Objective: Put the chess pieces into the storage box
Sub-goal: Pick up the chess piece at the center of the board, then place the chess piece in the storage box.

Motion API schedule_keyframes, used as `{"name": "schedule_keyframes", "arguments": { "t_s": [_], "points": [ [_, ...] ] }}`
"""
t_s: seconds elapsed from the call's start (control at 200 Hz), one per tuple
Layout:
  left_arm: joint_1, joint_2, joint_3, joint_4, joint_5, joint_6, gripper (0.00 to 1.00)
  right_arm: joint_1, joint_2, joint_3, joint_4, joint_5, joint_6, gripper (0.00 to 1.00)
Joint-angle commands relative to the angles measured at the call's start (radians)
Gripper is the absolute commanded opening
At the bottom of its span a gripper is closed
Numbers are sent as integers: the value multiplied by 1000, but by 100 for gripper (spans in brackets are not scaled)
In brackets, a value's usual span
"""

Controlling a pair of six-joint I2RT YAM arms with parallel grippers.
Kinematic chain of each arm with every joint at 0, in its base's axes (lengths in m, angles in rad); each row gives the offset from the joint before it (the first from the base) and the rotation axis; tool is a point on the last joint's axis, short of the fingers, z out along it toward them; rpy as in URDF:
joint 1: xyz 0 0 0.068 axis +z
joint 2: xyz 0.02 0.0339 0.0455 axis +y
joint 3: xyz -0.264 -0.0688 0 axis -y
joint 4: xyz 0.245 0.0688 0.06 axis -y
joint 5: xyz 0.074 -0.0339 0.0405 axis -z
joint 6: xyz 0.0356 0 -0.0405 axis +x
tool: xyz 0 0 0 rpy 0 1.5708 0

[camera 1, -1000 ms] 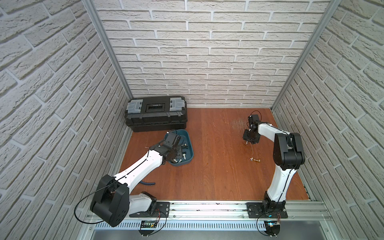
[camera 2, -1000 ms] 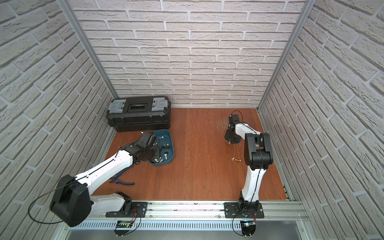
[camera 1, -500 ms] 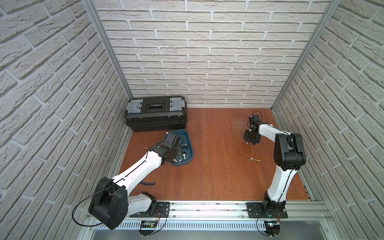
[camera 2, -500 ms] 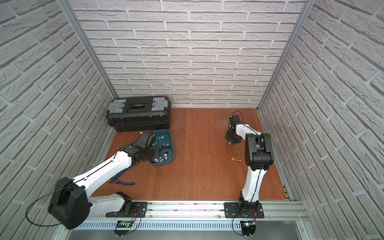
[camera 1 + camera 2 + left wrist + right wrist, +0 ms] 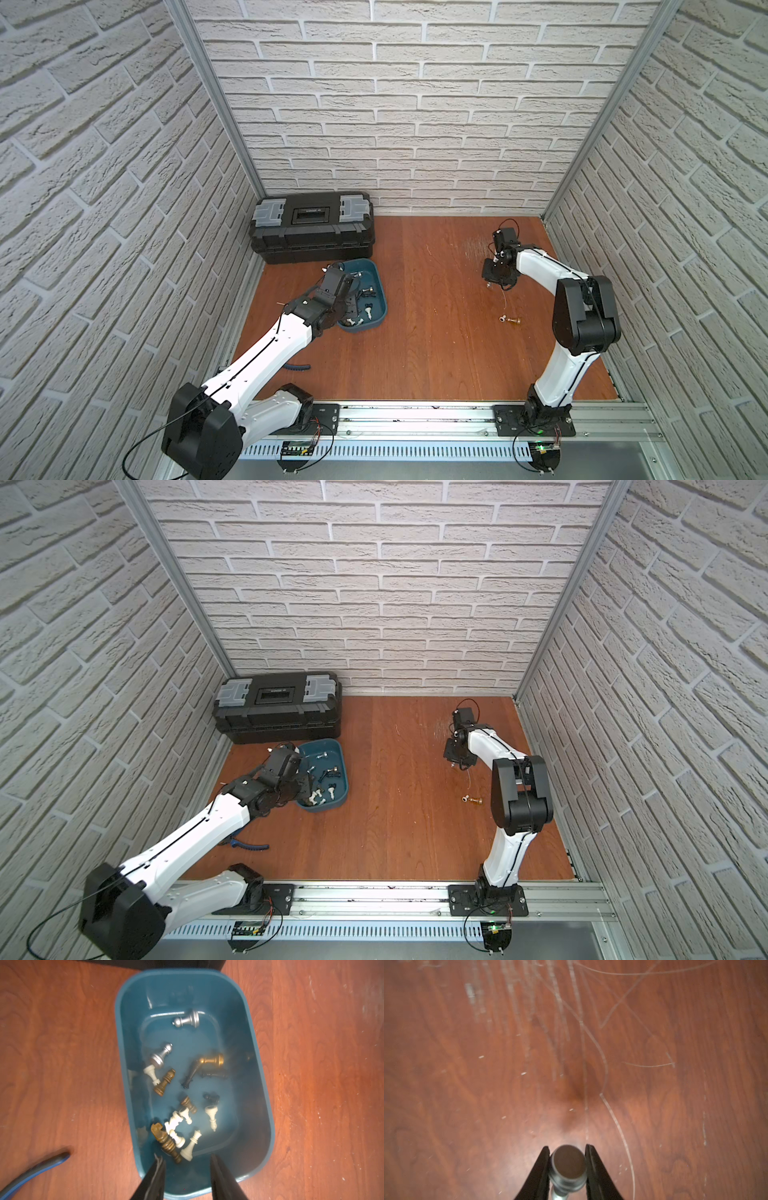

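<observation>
1. Handles of blue and black mark the hand tool (image 5: 297,367) lying on the wooden table (image 5: 436,357) at the far left, close beside the left arm and apart from the box.
2. At the back left, against the brick wall, stands the black toolbox (image 5: 313,235) with grey latches, lid down.
3. Just in front of it sits the teal storage box (image 5: 262,1084). Over the box's near end hangs the left gripper (image 5: 185,1159), its jaws parted with nothing between them.
4. Inside the box the chess pieces (image 5: 164,1082) lie on their sides: two silvery pawns (image 5: 187,1019) toward the far end, brown and black ones in the middle, and a cluster of white and brown ones under the gripper.
5. Right of centre, out on the bare wood, two more lie end to end: a silvery piece (image 5: 503,319) and a brass-coloured piece (image 5: 515,320), near the right arm's elbow.
6. At the back right the right gripper (image 5: 567,1147) points down at the scratched wood, its jaws clamped on the round base of a silvery grey piece (image 5: 569,1162). Whether the piece touches the table cannot be told.
</observation>
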Motion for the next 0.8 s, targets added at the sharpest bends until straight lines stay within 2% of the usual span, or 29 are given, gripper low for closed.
{"name": "schedule_keyframes", "arguments": {
  "t_s": [0.0, 0.205, 0.33, 0.525, 0.8],
  "points": [
    [17, -64, -23, -42, -59, -9, 41, 167, -61, 55, -42, -10, 0, 20],
    [59, -196, -56, -102, -83, -30, 40, 468, 1, 238, -40, -45, 32, 21],
    [75, -258, -78, -133, -83, -38, 40, 590, 115, 402, -22, -79, -7, 21],
    [78, -296, -85, -169, -76, -39, 40, 685, 332, 631, -47, -102, -64, 22],
    [77, -339, -88, -188, -60, -42, 40, 741, 544, 805, 51, -80, -139, 23]
  ]
}}
